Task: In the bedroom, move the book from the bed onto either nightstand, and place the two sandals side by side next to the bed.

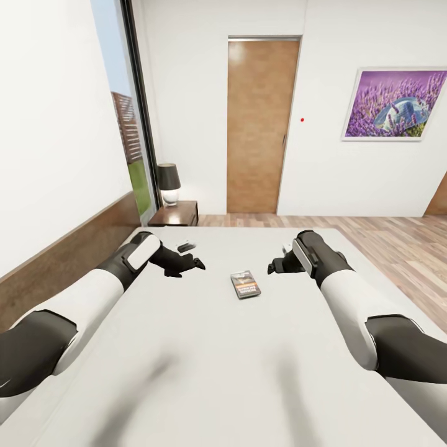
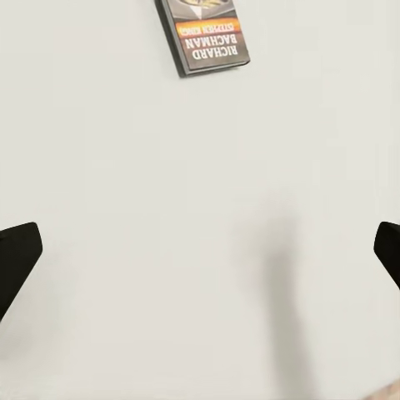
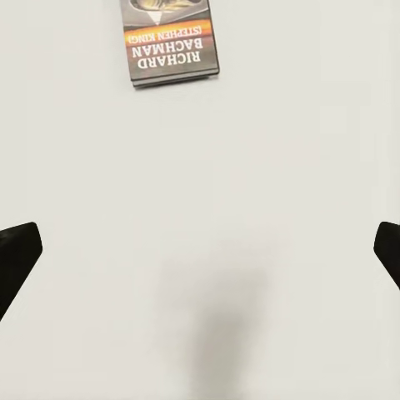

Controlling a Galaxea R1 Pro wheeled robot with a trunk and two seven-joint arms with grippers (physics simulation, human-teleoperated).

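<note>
Book (image 1: 246, 284) lies flat on the bed (image 1: 205, 372) mattress, mid-bed, between both grippers and touching neither. Left gripper (image 1: 189, 264) hovers over the mattress on the headboard side of the book, jaws spread wide, holding nothing. Right gripper (image 1: 278, 264) hovers on the opposite side, jaws wide apart, holding nothing. Nightstand (image 1: 176, 215) with lamp (image 1: 168, 184) stands past the bed's far headboard corner.
</note>
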